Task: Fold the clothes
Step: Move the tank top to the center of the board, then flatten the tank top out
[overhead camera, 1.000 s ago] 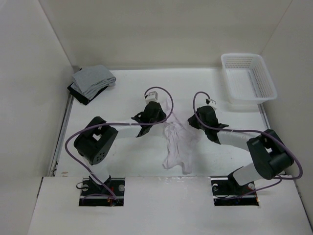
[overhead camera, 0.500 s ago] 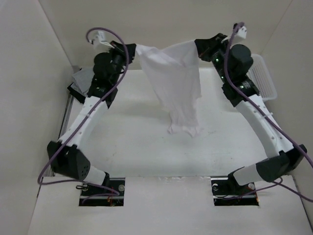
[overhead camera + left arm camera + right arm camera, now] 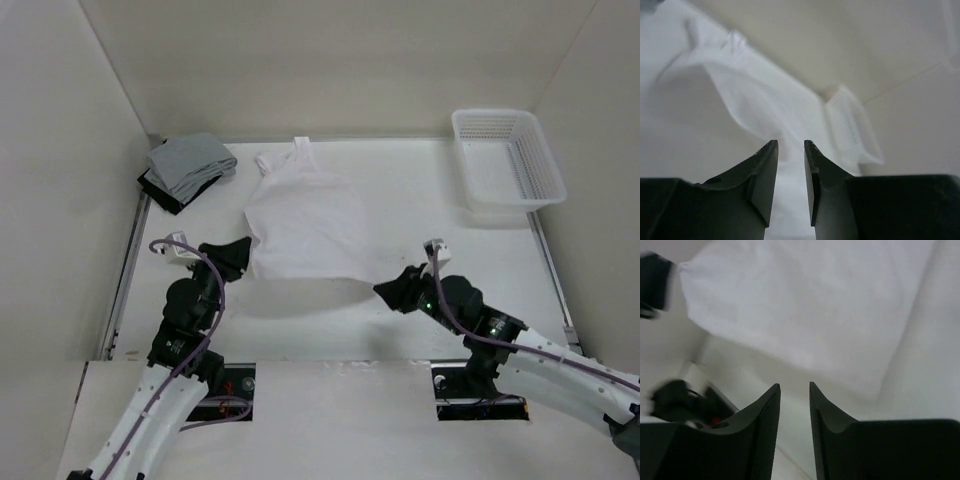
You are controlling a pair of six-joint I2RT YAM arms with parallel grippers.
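Note:
The white tank top [image 3: 305, 225] is spread out over the table, its near part still in the air, its narrow straps [image 3: 300, 148] at the far end and its hem toward me. A shadow lies under the near hem. My left gripper [image 3: 243, 250] sits at the hem's left corner, open, with nothing between its fingers. My right gripper [image 3: 383, 291] is just off the hem's right corner, also open and empty. In the left wrist view the tank top [image 3: 765, 100] stretches away beyond the gripper [image 3: 791, 145]. The right wrist view shows the tank top [image 3: 805, 300] ahead of the parted gripper [image 3: 795, 386].
A white plastic basket [image 3: 500, 204] stands at the back right and shows in the left wrist view as the basket [image 3: 847, 125]. Folded grey and black garments [image 3: 187, 168] lie at the back left. White walls close in the table on three sides.
Half a second ago both grippers held the tank top up high at the back. Now it is coming down onto the table, both grippers have let go, opened and drawn back toward the near edge.

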